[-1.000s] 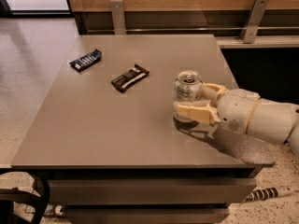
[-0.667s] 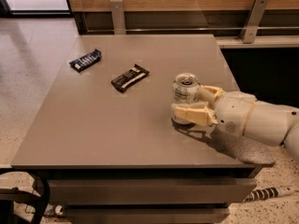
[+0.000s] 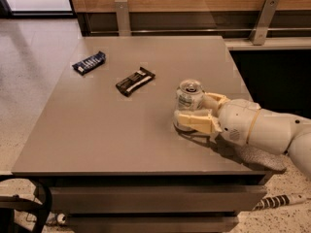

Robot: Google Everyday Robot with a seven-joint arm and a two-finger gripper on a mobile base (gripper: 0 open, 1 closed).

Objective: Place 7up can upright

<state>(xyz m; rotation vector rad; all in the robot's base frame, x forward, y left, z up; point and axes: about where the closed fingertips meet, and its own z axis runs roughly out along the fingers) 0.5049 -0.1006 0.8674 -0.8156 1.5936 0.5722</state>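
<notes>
Two wrappers lay on the left half of the worktop [image 3: 97, 130]: a blue wrapper [image 3: 89, 62] far left and a dark wrapper [image 3: 135, 80] nearer the middle. The can [image 3: 189, 97] stood upright right of centre, well apart from both, silver top showing. The tool [image 3: 192, 109], reaching in from the right, was opening around the can's lower part, one finger on its near side, one on its far side.

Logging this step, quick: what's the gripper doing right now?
Gripper: opening around the upright 7up can, near the right edge of the table.
</notes>
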